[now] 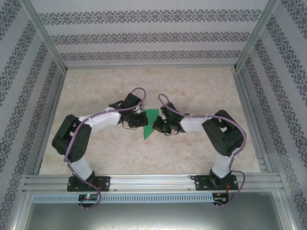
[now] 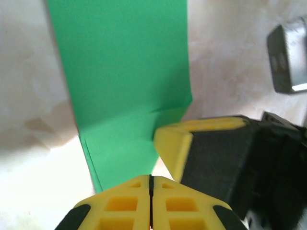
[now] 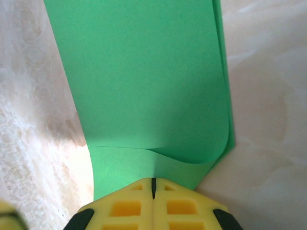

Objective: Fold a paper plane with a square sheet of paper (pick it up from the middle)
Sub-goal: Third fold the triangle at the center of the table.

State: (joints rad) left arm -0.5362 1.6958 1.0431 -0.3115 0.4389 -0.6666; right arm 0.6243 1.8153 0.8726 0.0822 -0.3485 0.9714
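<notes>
- Clamped shut on the folded square sheet of paper (image 1: 148, 122), right at its edge: left jaws and right jaws.
- Could tear it if pulled apart.
- Could spring open on early release, its crease looking soft.

Bright green paper (image 1: 149, 122), plain on every visible face, against a pale beige bench (image 1: 192, 86) mottled with faint cream marbling. The walls (image 1: 144, 36) are white, banded with horizontal stripes of small grey floral ornament. The left arm (image 1: 81, 139) and the right arm (image 1: 220, 134) are black with white shells, each trailing a purple cable (image 1: 138, 88). The left gripper (image 2: 151, 178) and the right gripper (image 3: 153, 181) have yellow jaws with black sides. The rail (image 1: 153, 182) is silver-grey.
</notes>
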